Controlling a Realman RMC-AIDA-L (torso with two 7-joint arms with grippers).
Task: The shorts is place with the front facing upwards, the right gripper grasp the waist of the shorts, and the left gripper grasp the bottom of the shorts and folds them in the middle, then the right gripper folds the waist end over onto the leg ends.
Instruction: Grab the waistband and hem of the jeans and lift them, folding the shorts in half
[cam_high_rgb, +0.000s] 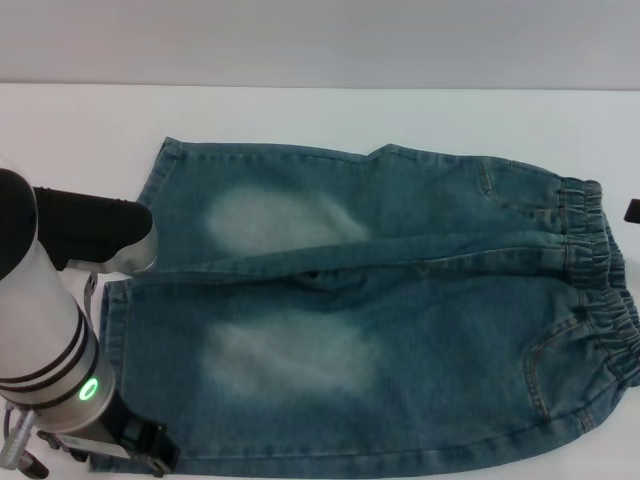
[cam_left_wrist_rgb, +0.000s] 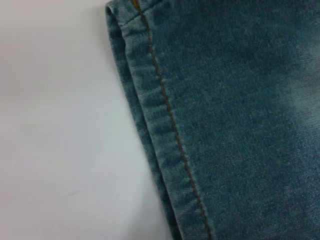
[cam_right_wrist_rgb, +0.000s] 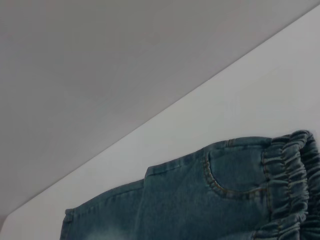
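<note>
Count: one pair of shorts, with two legs, two pale faded patches and one gathered waistband. One table. One arm partly visible, one green ring light.

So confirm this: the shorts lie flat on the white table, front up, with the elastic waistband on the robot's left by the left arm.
Not quite. The head view shows the shorts flat on the white table, front up, but the elastic waistband is on the robot's right. The hemmed leg ends are what lie by the left arm.
</note>
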